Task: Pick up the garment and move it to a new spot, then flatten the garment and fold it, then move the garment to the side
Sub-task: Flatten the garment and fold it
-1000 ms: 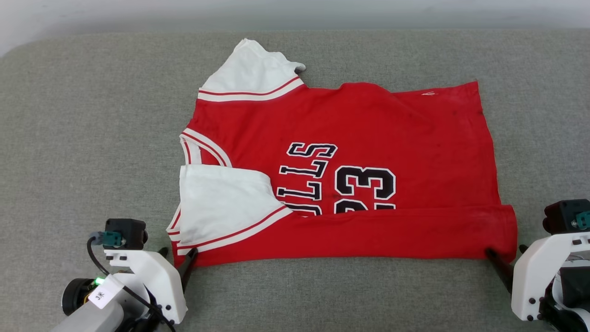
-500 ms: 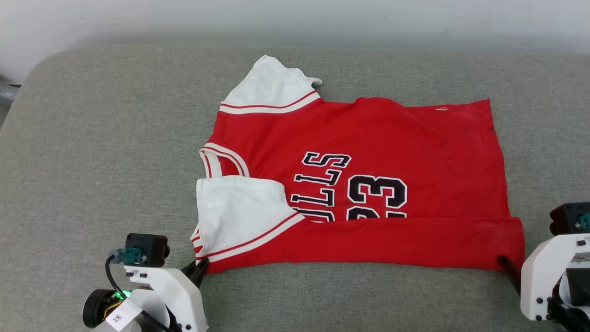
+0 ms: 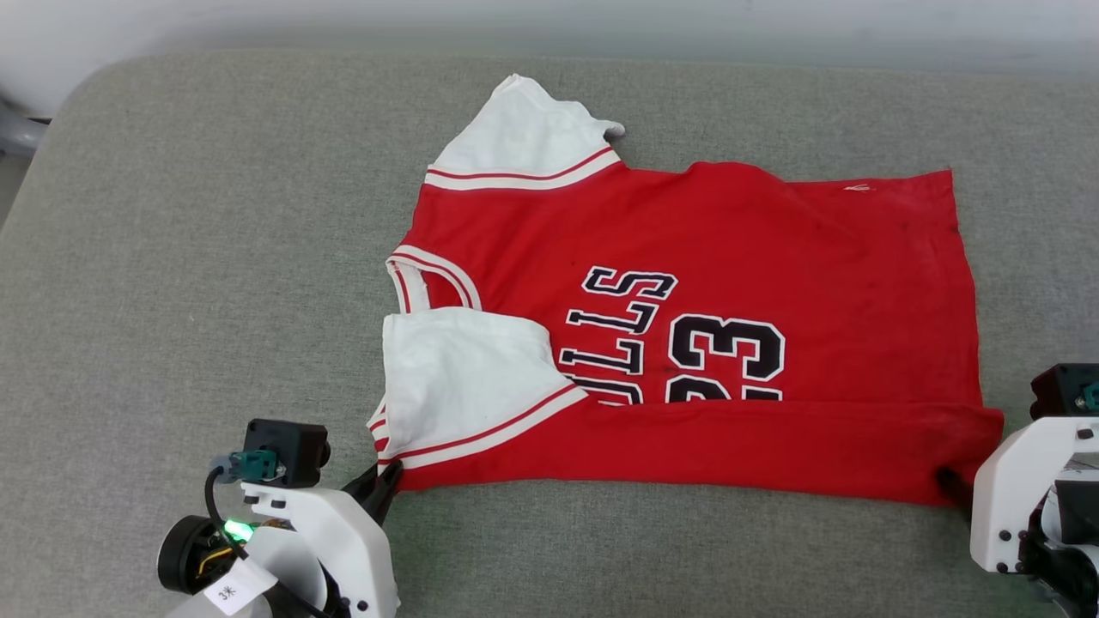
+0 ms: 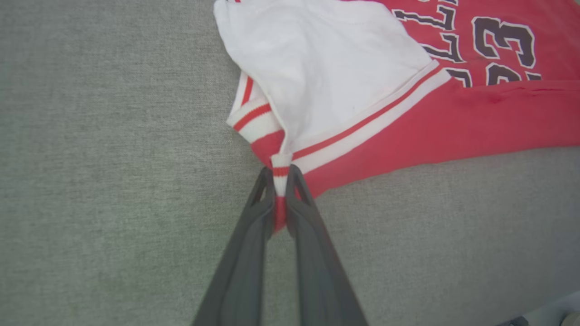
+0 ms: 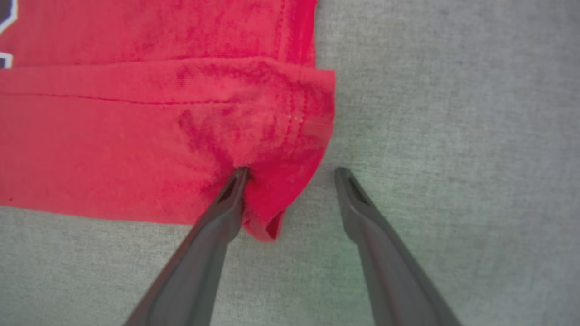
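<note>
The garment point(image 3: 687, 326), a red jersey with white sleeves and dark "23" lettering, lies flat on the grey cushion, neck to the left. Its near strip is folded up over the lettering, and the near white sleeve point(image 3: 464, 378) lies on top. My left gripper point(image 3: 384, 489) holds the near left corner; in the left wrist view the gripper point(image 4: 281, 174) is shut on the striped trim of the garment point(image 4: 353, 81). My right gripper point(image 3: 953, 485) is at the near right corner. In the right wrist view it point(image 5: 292, 171) stands open, its left finger point(image 5: 226, 203) pressing the garment's red fabric point(image 5: 136, 136).
The grey padded surface point(image 3: 215, 257) spreads wide to the left of the garment and in front of it. Its far edge meets a pale wall point(image 3: 549, 21). A grey object point(image 3: 13, 133) shows past the rounded far left corner.
The whole head picture has shifted, so the camera moved. The garment keeps its shape, and both grippers stay at its near corners.
</note>
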Motion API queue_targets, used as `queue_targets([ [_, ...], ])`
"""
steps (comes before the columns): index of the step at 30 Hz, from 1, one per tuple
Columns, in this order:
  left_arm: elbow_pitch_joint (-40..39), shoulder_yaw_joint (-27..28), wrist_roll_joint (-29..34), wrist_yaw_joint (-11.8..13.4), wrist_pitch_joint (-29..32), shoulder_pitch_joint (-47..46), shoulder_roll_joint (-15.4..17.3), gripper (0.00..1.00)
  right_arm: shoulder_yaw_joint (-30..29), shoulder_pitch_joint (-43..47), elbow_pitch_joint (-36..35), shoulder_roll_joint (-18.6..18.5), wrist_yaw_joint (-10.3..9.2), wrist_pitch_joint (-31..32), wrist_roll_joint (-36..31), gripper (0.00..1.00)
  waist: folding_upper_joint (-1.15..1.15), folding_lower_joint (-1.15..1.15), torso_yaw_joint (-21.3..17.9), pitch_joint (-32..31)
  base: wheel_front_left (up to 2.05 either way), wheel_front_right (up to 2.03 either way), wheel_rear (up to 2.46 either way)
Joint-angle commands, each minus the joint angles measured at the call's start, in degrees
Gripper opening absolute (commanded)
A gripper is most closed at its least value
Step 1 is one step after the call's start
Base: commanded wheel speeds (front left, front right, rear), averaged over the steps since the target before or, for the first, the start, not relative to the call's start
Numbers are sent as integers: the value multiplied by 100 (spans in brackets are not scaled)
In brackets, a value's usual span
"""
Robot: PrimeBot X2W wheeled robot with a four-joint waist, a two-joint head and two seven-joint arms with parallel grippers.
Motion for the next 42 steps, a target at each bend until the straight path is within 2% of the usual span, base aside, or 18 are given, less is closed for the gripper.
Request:
queue_targets([
  [1,2,-23,11,21,29,-41,14,0,148,65,266,77,-3,71,22,34,0,0,24,25,0,0,0],
  [2,15,-30,17,21,30,-45,19,0,133,79,342,93,-3,98,17,0,0,0,29,29,0,0,0],
  [5,42,-36,0,12,40,-47,10,0,130,105,482,92,-4,128,10,0,0,0,43,24,0,0,0],
  [13,194,-77,-82,-53,79,66,9,0,104,38,634,-190,-8,-99,68,0,0,0,33,-210,0,0,0],
  [19,282,-227,-76,-153,158,160,27,0,195,149,408,-495,-7,14,179,0,0,0,-34,-537,0,0,0],
  [29,151,-408,-125,-58,289,603,299,0,161,759,-286,-985,-7,481,504,0,0,0,-84,-982,0,0,0],
  [34,69,-543,-171,-127,290,814,281,0,45,1098,-485,-933,-7,619,557,0,0,0,-78,-1021,0,0,0],
  [42,318,-684,-192,-315,236,798,20,0,31,1343,-447,-728,-6,579,506,0,0,0,-81,-986,0,0,0],
])
